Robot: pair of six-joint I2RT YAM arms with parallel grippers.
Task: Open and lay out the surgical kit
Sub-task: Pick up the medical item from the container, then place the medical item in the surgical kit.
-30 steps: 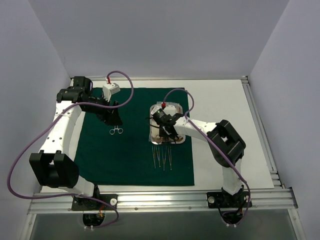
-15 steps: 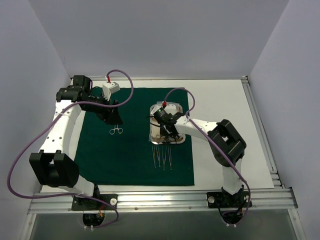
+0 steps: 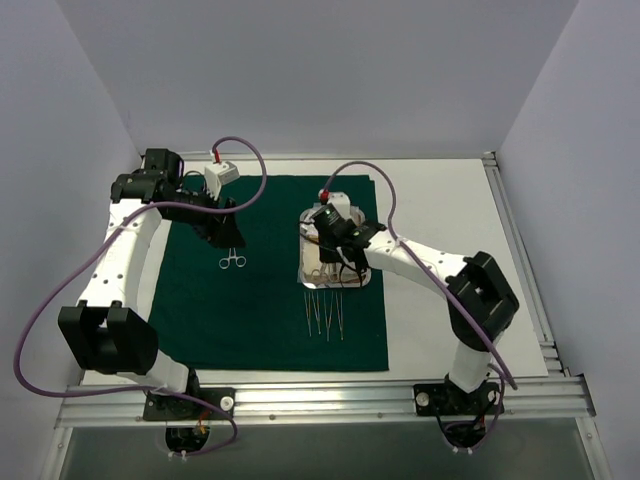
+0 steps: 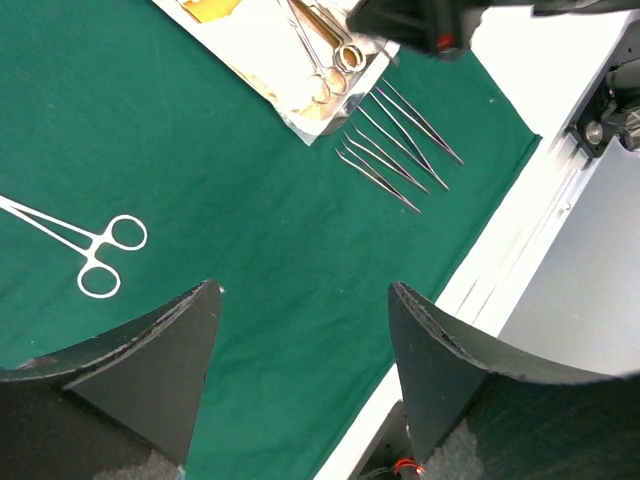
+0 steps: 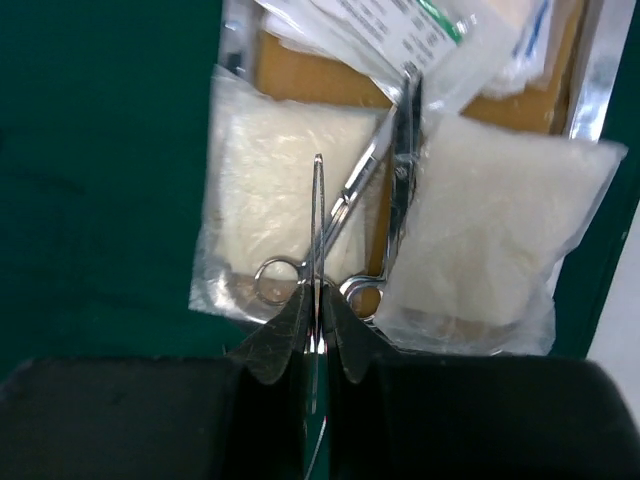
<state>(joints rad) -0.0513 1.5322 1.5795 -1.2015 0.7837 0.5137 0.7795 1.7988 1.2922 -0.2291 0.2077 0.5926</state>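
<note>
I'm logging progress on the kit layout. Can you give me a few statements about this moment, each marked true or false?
1. The right gripper is shut on thin tweezers. True.
2. The left gripper holds the ring-handled clamp. False: it is open and empty, and that clamp lies on the green cloth.
3. A row of tweezers lies on the cloth beside the steel tray. True.
4. The tray is empty. False: it holds gauze packets and a second clamp.
</note>
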